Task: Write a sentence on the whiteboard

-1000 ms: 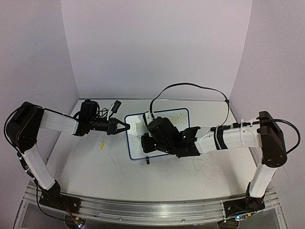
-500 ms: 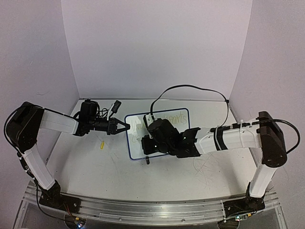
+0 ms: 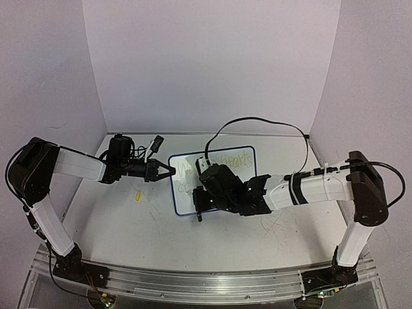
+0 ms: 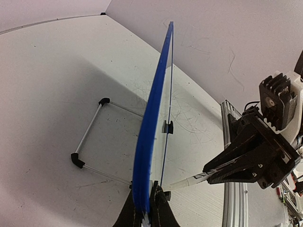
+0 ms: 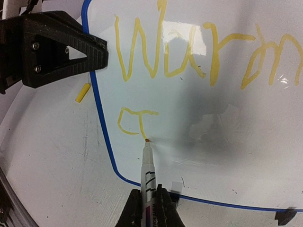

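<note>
My left gripper (image 4: 147,212) is clamped tight on the board (image 3: 172,187), pinching the left edge of its blue frame. The board runs edge-on straight ahead of those fingers. A wire stand (image 4: 90,142) lies on the table (image 3: 129,225) to the left of the fingers, on the board's back side. A small yellow bit (image 3: 137,196) sits on the table near the left gripper, on its near side and apart from the board.

The sentence (image 5: 189,56) has a top line in yellow that reads like "Warm", above and ahead of the right fingers. The second line is only a couple of strokes, right at the pen tip.

The marker (image 5: 148,175) points straight out from my right gripper (image 5: 149,210), which is closed on its barrel. The tip touches the board near the lower-left corner. The left gripper's black finger shows up and left of the tip, against the frame.
</note>
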